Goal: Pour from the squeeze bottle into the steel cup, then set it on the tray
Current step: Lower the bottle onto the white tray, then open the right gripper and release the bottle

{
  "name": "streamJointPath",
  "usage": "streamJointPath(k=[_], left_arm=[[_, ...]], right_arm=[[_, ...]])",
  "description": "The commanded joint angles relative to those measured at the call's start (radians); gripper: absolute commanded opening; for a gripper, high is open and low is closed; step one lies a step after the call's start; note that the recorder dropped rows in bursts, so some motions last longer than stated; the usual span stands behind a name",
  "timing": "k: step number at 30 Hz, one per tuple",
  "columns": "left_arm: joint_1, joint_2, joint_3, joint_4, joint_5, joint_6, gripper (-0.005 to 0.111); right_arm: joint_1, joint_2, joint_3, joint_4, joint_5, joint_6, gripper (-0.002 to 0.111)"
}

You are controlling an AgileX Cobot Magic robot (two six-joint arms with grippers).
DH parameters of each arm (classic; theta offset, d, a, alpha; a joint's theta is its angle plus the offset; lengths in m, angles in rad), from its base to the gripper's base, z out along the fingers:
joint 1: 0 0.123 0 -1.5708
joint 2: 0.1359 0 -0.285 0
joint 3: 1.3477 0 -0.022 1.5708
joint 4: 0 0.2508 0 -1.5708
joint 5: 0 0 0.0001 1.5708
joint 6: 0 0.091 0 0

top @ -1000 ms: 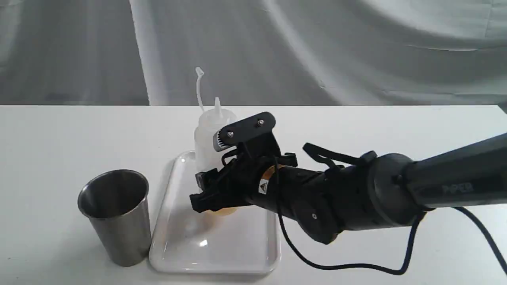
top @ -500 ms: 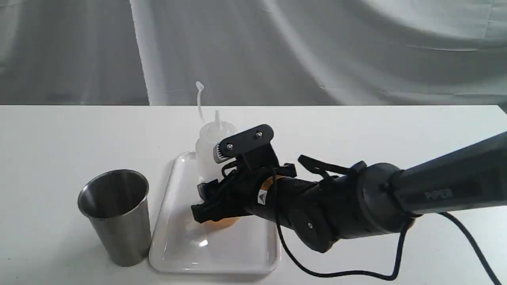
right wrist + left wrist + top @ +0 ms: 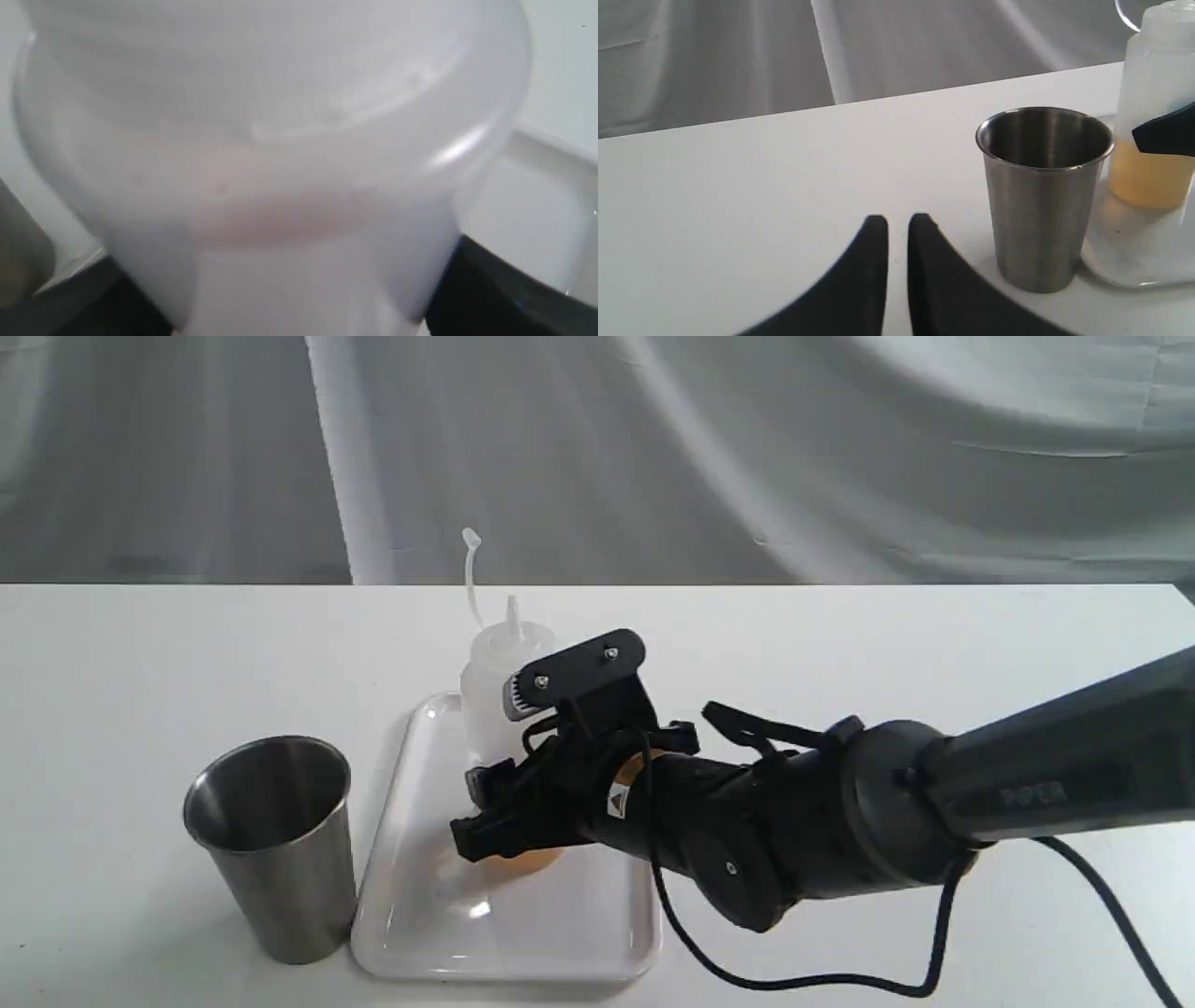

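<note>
Exterior view: the squeeze bottle (image 3: 485,700) stood upright on the tray (image 3: 560,933), toward the tray's far end. A little orange liquid sat at its bottom. The right pincer (image 3: 471,807) was pinching the bottle's lower half, one finger on each side. The right arm came in low from the side of the tray away from the steel cup (image 3: 280,859). It lay almost flat over the tabletop (image 3: 140,663), with the wrist turned so the pincer held the bottle sideways. The cup stood just beside the tray, upright. The bottle looked light and soft, so a hard squeeze would likely squirt liquid out. It looked smooth too, so it might slip. The round body, low down, seemed the best place to hold it, and gently. The left pincer (image 3: 897,224) was farther from the tray than the cup, its fingers almost pressed together and holding nothing.
</note>
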State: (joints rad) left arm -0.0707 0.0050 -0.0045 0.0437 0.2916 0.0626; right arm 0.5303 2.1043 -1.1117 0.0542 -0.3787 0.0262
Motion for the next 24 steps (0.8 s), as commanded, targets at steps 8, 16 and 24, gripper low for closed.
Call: streamJointPath(k=[8,16,24], left_arm=[[-0.003,-0.005,0.004,0.001,-0.007,-0.002,0.008],[-0.003,-0.005,0.004,0.001,-0.007,-0.002,0.008],[-0.003,-0.005,0.004,0.001,-0.007,-0.002,0.008]], right_arm=[[-0.005,-0.006,-0.003,0.006,-0.042,-0.004,0.096],[-0.005,-0.112,-0.003,0.006,-0.021,0.000,0.105],[-0.005,-0.300,-0.003,-0.029,0.053,0.000,0.105]])
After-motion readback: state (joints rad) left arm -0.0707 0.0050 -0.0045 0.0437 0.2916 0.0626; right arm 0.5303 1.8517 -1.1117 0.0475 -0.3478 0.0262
